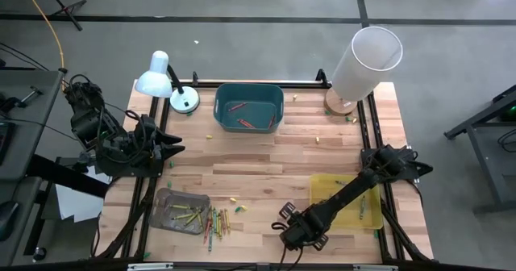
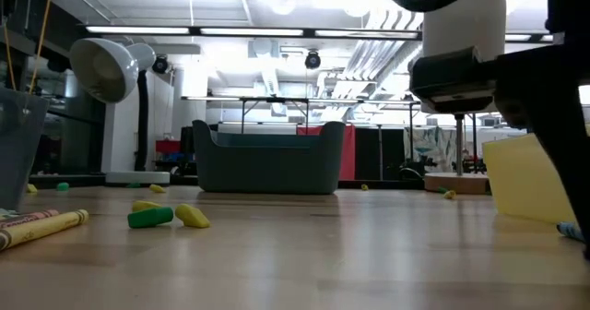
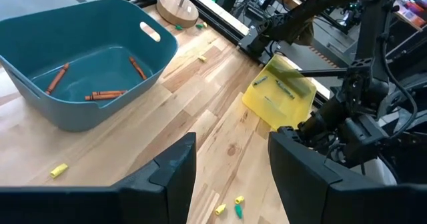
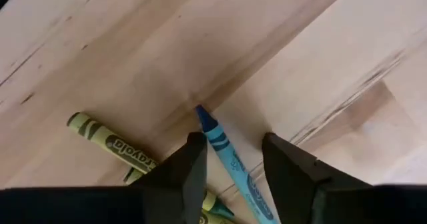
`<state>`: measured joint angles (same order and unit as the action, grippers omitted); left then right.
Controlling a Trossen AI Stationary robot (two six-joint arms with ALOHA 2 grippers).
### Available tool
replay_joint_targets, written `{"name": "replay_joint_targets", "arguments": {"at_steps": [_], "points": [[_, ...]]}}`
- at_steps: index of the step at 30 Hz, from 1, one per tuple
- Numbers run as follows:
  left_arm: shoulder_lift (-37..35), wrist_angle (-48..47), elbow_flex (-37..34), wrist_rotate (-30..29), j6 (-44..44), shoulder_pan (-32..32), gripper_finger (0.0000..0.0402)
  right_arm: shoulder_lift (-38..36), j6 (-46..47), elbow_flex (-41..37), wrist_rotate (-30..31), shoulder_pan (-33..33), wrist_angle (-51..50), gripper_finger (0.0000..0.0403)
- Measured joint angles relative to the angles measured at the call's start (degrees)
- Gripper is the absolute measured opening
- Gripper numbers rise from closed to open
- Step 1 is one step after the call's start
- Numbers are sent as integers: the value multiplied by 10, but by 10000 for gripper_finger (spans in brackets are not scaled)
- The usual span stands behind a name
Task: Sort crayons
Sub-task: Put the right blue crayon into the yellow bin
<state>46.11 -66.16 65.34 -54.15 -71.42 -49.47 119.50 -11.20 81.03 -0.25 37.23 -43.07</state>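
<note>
At the lower middle of the high view, your right gripper [image 4: 230, 159] hangs low over the counter [image 1: 274, 154] with its jaws parted astride a blue crayon [image 4: 230, 159] lying beside yellow-green crayons [image 4: 110, 139], gripping nothing, while your left gripper [image 3: 230, 167] waits open at the left edge.

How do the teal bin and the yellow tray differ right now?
The teal bin is deep with handle cutouts; the yellow tray is shallow and see-through. The teal bin holds red-orange crayons; the yellow tray holds a few blue ones. The right arm reaches across the yellow tray; nothing covers the teal bin. Both sit on the wooden table.
</note>
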Motion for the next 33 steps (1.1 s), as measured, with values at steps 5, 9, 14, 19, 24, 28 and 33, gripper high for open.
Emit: {"name": "replay_joint_targets", "arguments": {"at_steps": [5,9,14,19,24,28,33], "points": [[0,0,0,0,0,0,172,4,6,9,32,0,-14,54],[0,0,0,0,12,0,172,12,-4,59,61,-11,-69,15],[0,0,0,-4,21,0,172,2,4,145,178,-49,-164,5],[-1,-1,0,-4,26,0,172,-68,146,141,229,-97,-204,3],[0,-1,0,-4,26,0,172,-202,376,8,252,-99,-238,2],[0,0,0,-9,25,0,172,-335,624,-129,227,-40,-238,1],[2,0,0,-46,16,0,172,-428,902,-262,151,38,-196,1]]}}
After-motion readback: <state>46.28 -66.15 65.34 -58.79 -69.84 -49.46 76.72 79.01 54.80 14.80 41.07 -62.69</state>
